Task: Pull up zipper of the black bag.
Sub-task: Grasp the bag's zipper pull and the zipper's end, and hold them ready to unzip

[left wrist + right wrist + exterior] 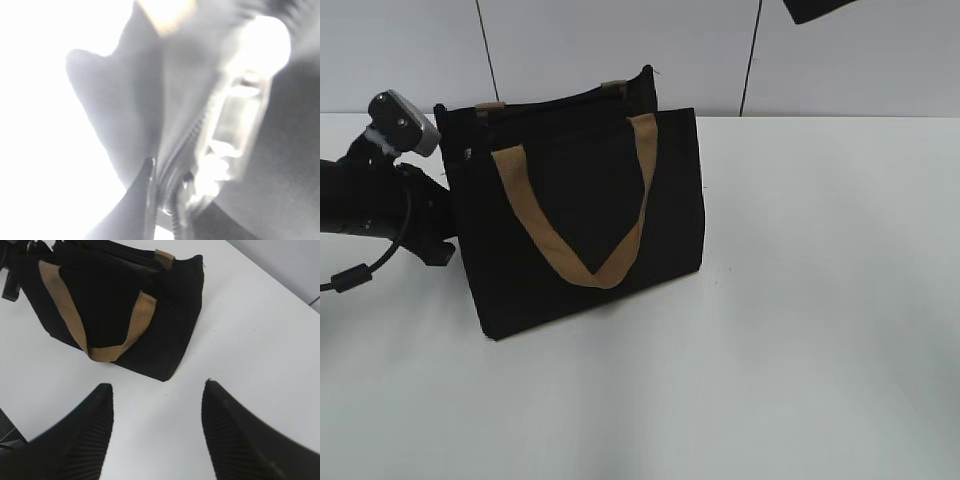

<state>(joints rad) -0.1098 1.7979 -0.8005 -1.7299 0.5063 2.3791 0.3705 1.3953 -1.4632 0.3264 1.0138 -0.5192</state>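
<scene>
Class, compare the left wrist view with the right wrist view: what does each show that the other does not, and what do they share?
Only the left wrist view: a blurred close-up of the zipper track. Only the right wrist view: the right claw, open above the white table away from the bag, and the whole front tan strap handle. Both show the black bag.

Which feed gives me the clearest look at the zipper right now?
The left wrist view: the zipper runs up the middle at close range, teeth visible though blurred. The exterior view shows the bag whole, its top edge too dark to make out the track. The right wrist view shows most of the bag, but from afar.
</scene>
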